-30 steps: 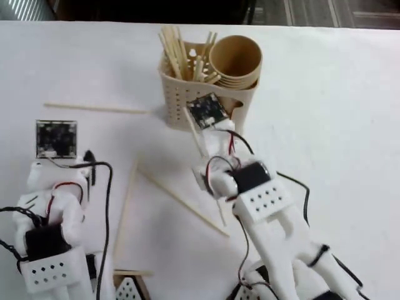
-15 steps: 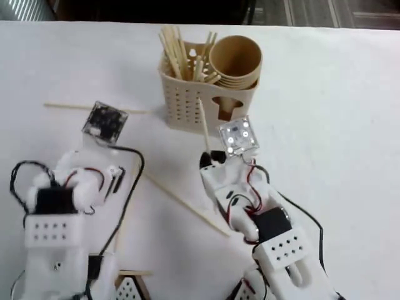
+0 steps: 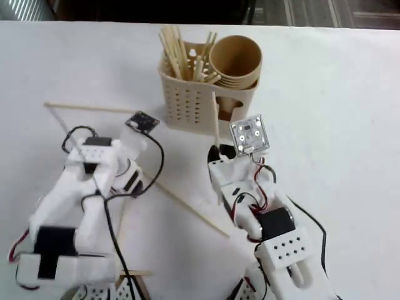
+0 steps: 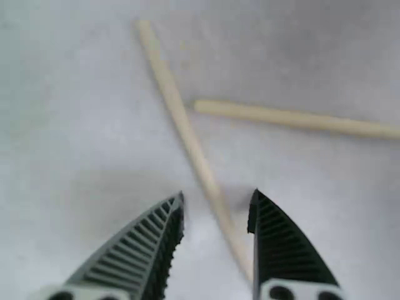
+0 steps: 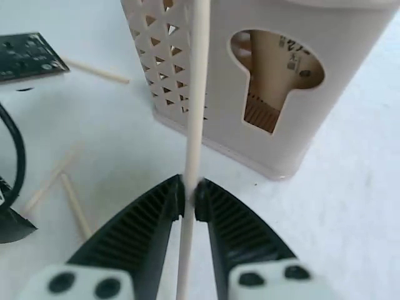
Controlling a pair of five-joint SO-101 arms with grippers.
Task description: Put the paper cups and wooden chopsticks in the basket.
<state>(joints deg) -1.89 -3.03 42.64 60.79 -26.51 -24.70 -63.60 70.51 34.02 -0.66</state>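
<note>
My right end effector [image 5: 189, 187] clamps a chopstick [image 5: 199, 94] just before the basket [image 5: 350, 94] holding the paper cups [image 3: 235, 59]; my left end effector [image 4: 217, 199], jaws apart, straddles a loose chopstick [image 4: 181, 119] lying left of the basket.

Bright, even light falls from above on the white tabletop [image 3: 325, 94] in the high view, leaving it nearly washed out. Shadows there are faint and soft-edged, and the room beyond the far edge is dark. Under the left end effector [image 4: 217, 199] the tabletop looks greyer, with a diffuse shadow patch beside the black ribbed fingers [image 4: 144, 250]. In the right wrist view a soft shadow hugs the foot of the beige perforated plastic basket [image 5: 350, 94]. The pale wooden chopstick [image 5: 199, 94] pinched in the right end effector [image 5: 190, 186] glows almost white.
</note>
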